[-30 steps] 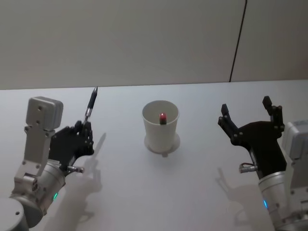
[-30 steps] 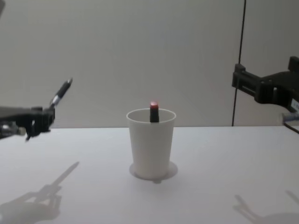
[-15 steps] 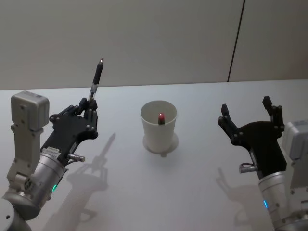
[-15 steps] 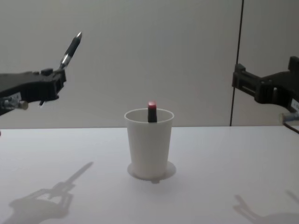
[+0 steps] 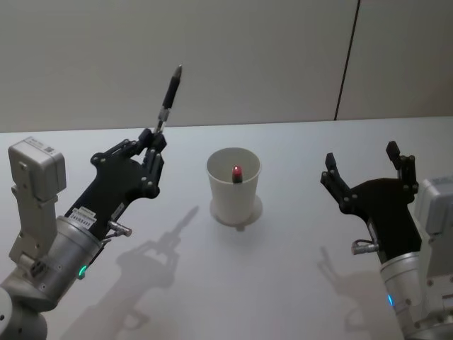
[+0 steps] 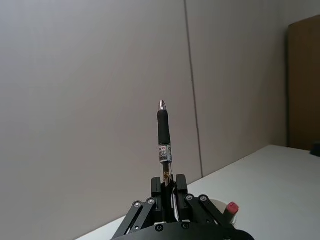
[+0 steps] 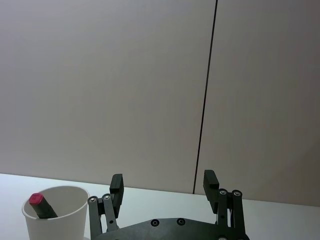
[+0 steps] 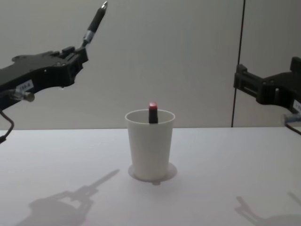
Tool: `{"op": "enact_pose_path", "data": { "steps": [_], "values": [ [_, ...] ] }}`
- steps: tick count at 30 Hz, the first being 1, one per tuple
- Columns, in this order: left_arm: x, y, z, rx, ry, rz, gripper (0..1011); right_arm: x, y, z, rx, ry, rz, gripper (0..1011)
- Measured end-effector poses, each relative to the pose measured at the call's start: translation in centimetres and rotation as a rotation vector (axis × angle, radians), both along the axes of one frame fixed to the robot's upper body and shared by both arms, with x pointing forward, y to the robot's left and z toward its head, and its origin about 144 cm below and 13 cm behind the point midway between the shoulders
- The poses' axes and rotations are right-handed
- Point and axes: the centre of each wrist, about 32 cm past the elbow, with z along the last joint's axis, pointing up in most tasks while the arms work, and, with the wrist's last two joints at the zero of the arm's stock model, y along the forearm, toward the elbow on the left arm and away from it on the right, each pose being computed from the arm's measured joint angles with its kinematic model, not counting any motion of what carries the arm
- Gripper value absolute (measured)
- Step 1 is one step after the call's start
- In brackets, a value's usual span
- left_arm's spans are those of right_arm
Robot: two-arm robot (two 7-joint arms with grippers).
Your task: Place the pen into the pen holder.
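The pen (image 5: 168, 95) was seen clamped by its lower end between the jaws of the left gripper (image 5: 154, 139); the metal tip was pointed up, with the barrel tilted toward 1 o'clock in the head view; a black grip and a clear, labelled barrel were noted in the left wrist view; pen and gripper were held in the air above the table (image 5: 283, 283); the pen holder (image 5: 231, 202), a white tapered paper cup, was stood upright near the middle of the table; the pen was located outside it, at about 10 o'clock of the cup, well apart from it and higher than its rim in the chest view; a dark stick (image 5: 238, 172) with a red top was seen leaned inside the cup, its top just above the rim in the chest view; the right gripper (image 5: 361, 161) was parked at 3 o'clock of the cup, well apart and off the table; its jaws were spread wide with nothing between them; a plain wall (image 5: 212, 57) with a dark vertical seam (image 5: 347, 60) was seen behind.
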Motion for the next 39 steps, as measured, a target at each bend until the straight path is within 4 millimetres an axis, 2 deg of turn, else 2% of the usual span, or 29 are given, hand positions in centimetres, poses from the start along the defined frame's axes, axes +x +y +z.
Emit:
{"op": "enact_pose_path", "data": {
  "steps": [17, 39],
  "values": [
    [2.9, 1.7, -0.5, 0.046, -0.100, -0.265, 178, 0.0, 0.0, 0.0, 0.000, 0.000, 0.000, 1001],
    [8.3, 3.9, -0.5, 0.180, -0.168, -0.649, 178, 0.0, 0.0, 0.0, 0.000, 0.000, 0.000, 1001]
  ]
}}
